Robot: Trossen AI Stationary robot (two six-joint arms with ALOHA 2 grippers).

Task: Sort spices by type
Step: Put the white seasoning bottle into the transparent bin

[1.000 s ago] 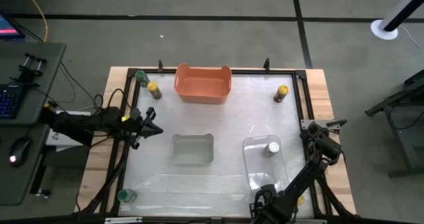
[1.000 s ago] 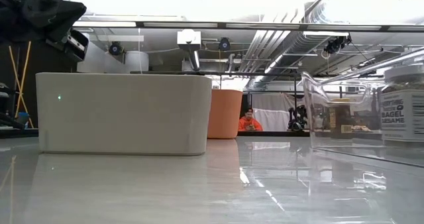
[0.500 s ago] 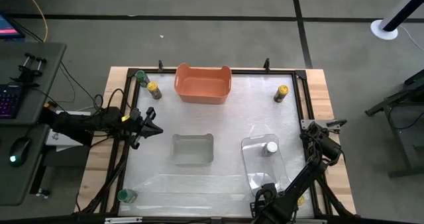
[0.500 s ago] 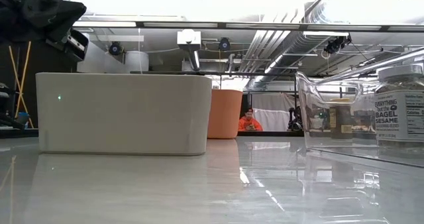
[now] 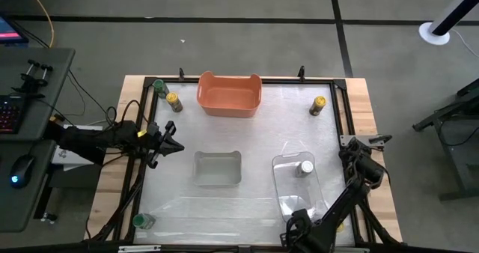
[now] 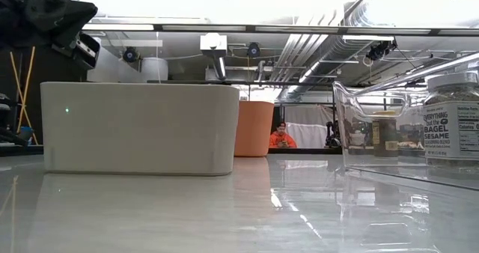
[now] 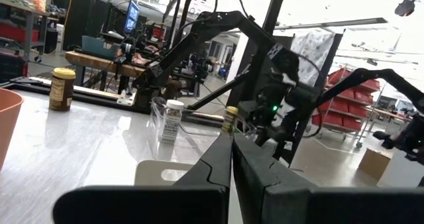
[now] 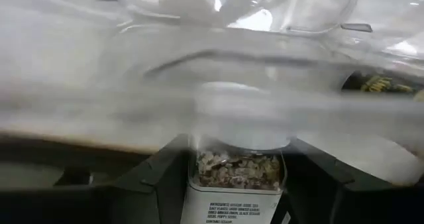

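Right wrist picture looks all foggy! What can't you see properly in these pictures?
Right wrist view: the white-capped spice jar is cut off by the edge, and the clear plastic tray wall blurs everything behind it.
High view: the right gripper is mostly hidden under its own arm; the label on the yellow-capped spice jar is too small.
Low view: the grey rectangular tray hides part of the orange plastic bin.

Overhead looking straight down, low level across tabletop, both sharing grey tray (image 5: 218,168).
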